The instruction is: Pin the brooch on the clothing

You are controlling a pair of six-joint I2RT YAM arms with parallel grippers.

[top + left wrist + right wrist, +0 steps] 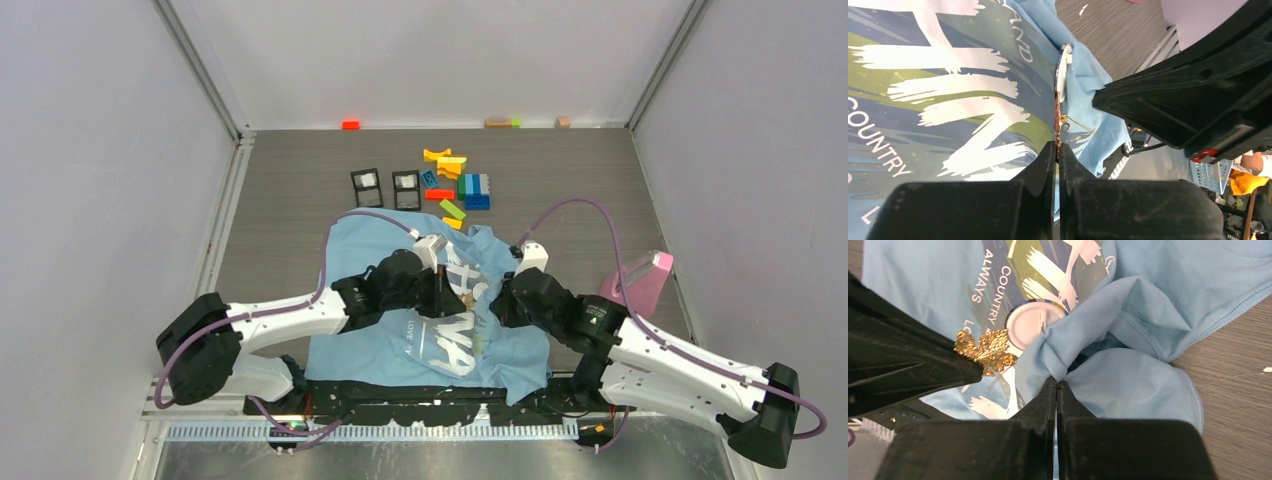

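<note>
The light blue T-shirt [400, 345] lies crumpled at the near table edge, its white lettering facing up. My left gripper [443, 292] is shut on the brooch [467, 298] and holds it just above the chest print. In the left wrist view the brooch [1058, 112] shows edge-on, reddish and gold, rising from my shut gripper [1058, 148] against a raised fold of shirt [1088, 85]. My right gripper [503, 296] is shut on that fold [1068, 340]. In the right wrist view the brooch [988, 351] shows a gold glittery side with a white round disc [1029, 326] beside it.
Coloured toy blocks [458, 185] and two black square frames [367, 186] lie behind the shirt. A pink object [641, 282] stands at the right. An orange block [350, 124] and wooden pieces [497, 122] lie by the back wall.
</note>
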